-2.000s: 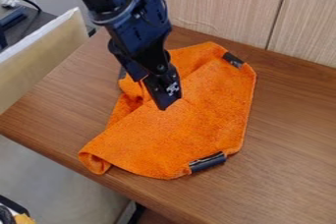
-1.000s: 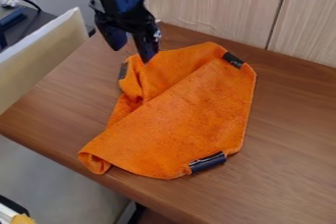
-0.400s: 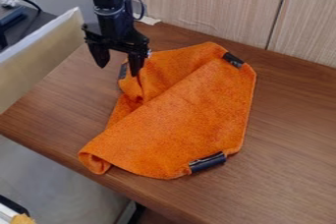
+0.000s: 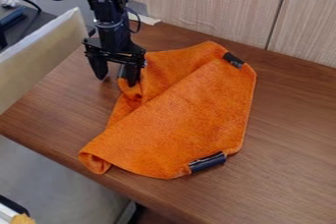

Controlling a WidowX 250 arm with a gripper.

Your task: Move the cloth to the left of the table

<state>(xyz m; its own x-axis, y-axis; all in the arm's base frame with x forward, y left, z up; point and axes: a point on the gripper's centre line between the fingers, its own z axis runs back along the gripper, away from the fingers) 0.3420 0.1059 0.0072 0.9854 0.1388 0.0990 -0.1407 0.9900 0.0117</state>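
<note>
Partly obscured: the cloth (image 4: 190,112) at its upper-left corner, where one finger of the gripper (image 4: 117,74) stands in front of the orange fabric and of a dark tab beside it. Whether that fingertip bears on the fabric or sits just above it cannot be determined. The underside of the folds is likewise concealed. The arm (image 4: 110,4) is cut off by the top edge of the view, and a yellow item (image 4: 23,219) at the lower-left corner is cropped and not identifiable.

Gripper condition: fingers spread wide, pointing down, with a clear gap between them. One finger is over the bare wood to the left of the cloth; the other is at the cloth's upper-left corner. No fabric is seen pinched between them.

Cloth condition: lying on the table (image 4: 295,164), around the middle of the view, folded over on a diagonal, rumpled at the upper left and curled at its lower-left corner, near the table's lower edge. A dark tab (image 4: 233,60) is at the upper-right corner, and a dark strip (image 4: 207,162) at the bottom right.

Surroundings: a wood-grained panel (image 4: 210,7) behind the table; a pale board (image 4: 46,53) along its left side.
</note>
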